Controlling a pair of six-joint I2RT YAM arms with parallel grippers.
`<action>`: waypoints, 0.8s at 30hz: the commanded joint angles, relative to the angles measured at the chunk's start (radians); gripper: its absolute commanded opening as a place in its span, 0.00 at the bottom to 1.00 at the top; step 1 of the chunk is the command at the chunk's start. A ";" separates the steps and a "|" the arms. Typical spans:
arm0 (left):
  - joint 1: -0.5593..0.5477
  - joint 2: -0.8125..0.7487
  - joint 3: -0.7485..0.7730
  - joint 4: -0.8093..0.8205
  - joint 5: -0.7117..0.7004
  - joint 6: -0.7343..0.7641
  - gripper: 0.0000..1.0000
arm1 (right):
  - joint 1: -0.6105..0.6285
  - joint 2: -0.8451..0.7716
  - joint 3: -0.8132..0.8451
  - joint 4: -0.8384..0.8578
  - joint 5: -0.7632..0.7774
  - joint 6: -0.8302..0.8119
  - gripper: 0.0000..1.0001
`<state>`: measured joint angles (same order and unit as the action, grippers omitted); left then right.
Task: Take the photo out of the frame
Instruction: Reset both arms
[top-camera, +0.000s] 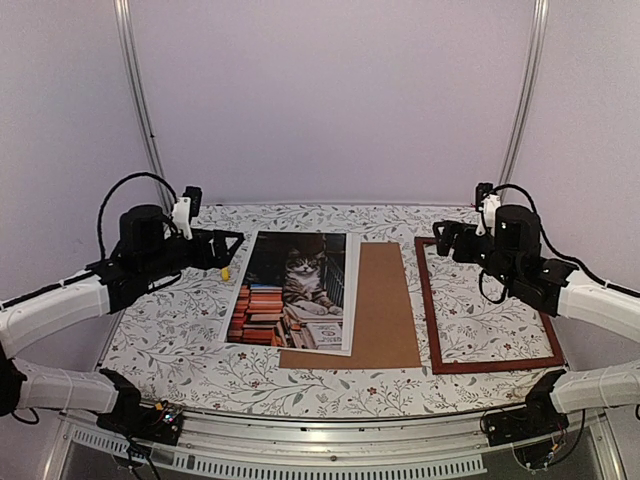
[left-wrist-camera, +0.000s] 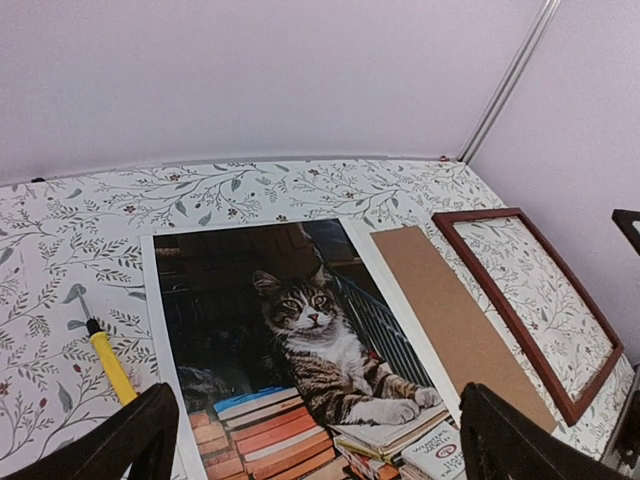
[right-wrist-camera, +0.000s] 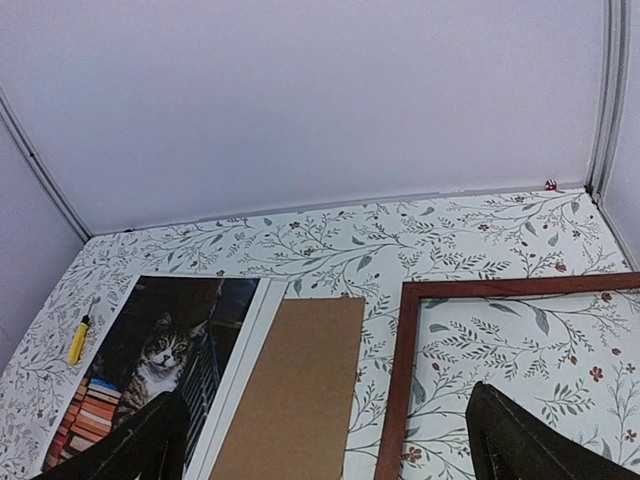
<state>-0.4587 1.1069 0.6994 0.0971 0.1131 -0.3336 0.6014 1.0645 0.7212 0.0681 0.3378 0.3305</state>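
Top external, entry M: where does the photo (top-camera: 290, 290) lie?

Entry K: Flat on the floral table (top-camera: 180, 340), left of centre, cat side up, outside the frame (top-camera: 427, 300). Its right edge and near edge overlap a brown backing board (top-camera: 385, 305), which shows beyond it on the right and along the near side.

M: And the frame?

K: Flat on the right part of the table, beside the board but apart from it, with a strip of table between them. The floral pattern shows inside its four rails.

M: Left gripper (top-camera: 232, 250)?

K: It sits near the photo's far left corner and holds nothing. In the left wrist view both fingers (left-wrist-camera: 130, 440) stand wide apart at the lower corners, with the photo (left-wrist-camera: 300, 350) between them. A small yellow tool (left-wrist-camera: 110, 365) with a dark tip lies on the table just left of the photo. I cannot tell how high the gripper sits above the table.

M: Right gripper (top-camera: 440, 240)?

K: It is by the frame's far left corner, with nothing in it. The right wrist view shows its fingers (right-wrist-camera: 520, 440) spread wide, with the board (right-wrist-camera: 295, 390) and the frame's left rail (right-wrist-camera: 398, 380) between them. The photo (right-wrist-camera: 150, 360) is further left in that view.
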 joint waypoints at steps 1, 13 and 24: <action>-0.011 -0.084 -0.106 0.162 -0.074 0.072 0.99 | -0.095 0.012 -0.088 0.121 -0.064 -0.054 0.99; 0.033 -0.248 -0.385 0.367 -0.290 0.233 1.00 | -0.498 0.040 -0.390 0.609 -0.153 -0.125 0.99; 0.189 -0.136 -0.409 0.454 -0.348 0.248 0.99 | -0.560 0.276 -0.533 1.138 -0.123 -0.296 0.99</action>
<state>-0.3065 0.9321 0.3080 0.4679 -0.1852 -0.1009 0.0490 1.2976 0.2070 0.9741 0.2253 0.1062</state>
